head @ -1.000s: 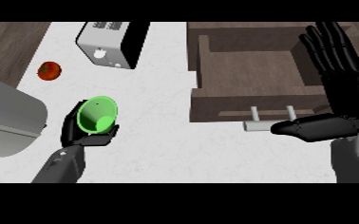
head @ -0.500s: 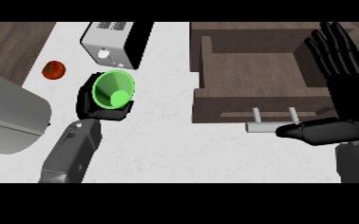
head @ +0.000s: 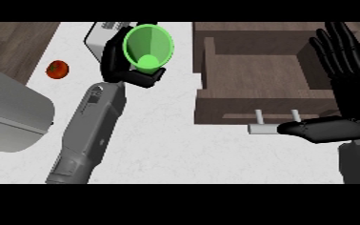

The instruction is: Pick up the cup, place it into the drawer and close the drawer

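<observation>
My left hand [head: 121, 66] is shut on a bright green cup [head: 148, 48], held above the counter with its mouth facing the camera. The cup sits left of the open drawer [head: 262, 93], a dark brown wooden box with a pale bar handle [head: 271, 127] at its front. My right hand [head: 339, 64] stands open at the view's right edge, fingers up over the drawer's right side, with its thumb lying next to the handle's right end.
A white toaster [head: 102, 35] stands behind the cup, partly hidden by my left hand. A red tomato [head: 57, 69] lies on the counter at the left. A large grey rounded object [head: 21, 114] fills the left edge. White counter [head: 183, 152] stretches in front.
My left arm has lifted the green cup and carried it up and to the right, closer to the drawer. The right hand has stayed where it was.
</observation>
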`<move>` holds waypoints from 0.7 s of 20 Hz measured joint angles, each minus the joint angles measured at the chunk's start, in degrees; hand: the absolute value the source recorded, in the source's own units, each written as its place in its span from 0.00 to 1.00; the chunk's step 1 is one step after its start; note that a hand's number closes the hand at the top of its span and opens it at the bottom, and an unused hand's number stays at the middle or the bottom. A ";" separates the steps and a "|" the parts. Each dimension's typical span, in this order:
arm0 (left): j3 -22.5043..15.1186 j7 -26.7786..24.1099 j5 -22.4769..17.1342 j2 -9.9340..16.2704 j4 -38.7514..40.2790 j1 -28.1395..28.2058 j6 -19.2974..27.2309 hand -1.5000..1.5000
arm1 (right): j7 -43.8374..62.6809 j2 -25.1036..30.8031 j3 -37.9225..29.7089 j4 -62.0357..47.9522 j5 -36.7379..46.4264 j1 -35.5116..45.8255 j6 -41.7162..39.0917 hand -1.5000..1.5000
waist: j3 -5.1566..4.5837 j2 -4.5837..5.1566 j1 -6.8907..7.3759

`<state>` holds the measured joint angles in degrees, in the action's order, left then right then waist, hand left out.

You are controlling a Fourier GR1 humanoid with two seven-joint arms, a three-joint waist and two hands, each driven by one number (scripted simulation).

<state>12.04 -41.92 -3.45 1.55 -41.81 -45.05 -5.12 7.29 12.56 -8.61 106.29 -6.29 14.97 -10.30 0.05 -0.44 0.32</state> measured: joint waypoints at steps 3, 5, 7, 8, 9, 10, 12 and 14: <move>-3.17 6.52 -1.23 -0.80 -3.57 -3.68 3.32 1.00 | -1.37 -0.04 -0.43 -1.56 0.04 0.07 -0.23 0.00 | 0.00 0.08 -0.18; -4.66 10.88 -1.66 -1.08 -5.15 -6.97 6.08 1.00 | -1.37 0.08 -0.73 -1.53 -0.20 0.03 -0.30 0.00 | 0.00 0.14 -0.43; -6.24 14.50 -2.08 -1.26 -5.50 -10.20 8.73 1.00 | -1.93 0.30 -1.05 -1.61 -0.45 -0.18 -0.71 0.00 | 0.00 0.23 -0.75; -7.32 15.86 -2.78 -1.32 -5.09 -11.99 10.45 1.00 | -2.08 0.61 -1.42 -1.88 -0.75 -0.05 -0.99 0.00 | -0.01 0.29 -0.98; -8.50 17.21 -3.32 -1.37 -4.67 -13.59 12.10 1.00 | -1.95 0.42 -1.16 -1.90 -0.55 0.35 -0.76 0.00 | 0.00 0.34 -1.11; -9.61 18.52 -3.72 -1.41 -4.00 -15.30 13.76 1.00 | -1.79 0.45 -1.27 -2.15 -0.65 0.78 -0.67 0.00 | -0.01 0.38 -1.25; -11.25 20.90 -4.71 -1.46 -1.35 -18.74 16.66 1.00 | -0.74 0.73 -1.29 -1.31 -1.16 1.09 -0.85 0.00 | -0.01 0.50 -1.75; -13.22 23.55 -6.04 -1.49 1.34 -22.05 19.37 1.00 | -1.67 0.43 -1.04 -2.22 -0.91 1.33 -0.96 0.00 | 0.00 0.63 -2.16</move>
<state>-1.18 -18.37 -9.49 0.06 -40.47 -67.10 14.25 5.61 12.99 -9.65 104.06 -7.20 16.31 -11.26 0.05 0.18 -1.83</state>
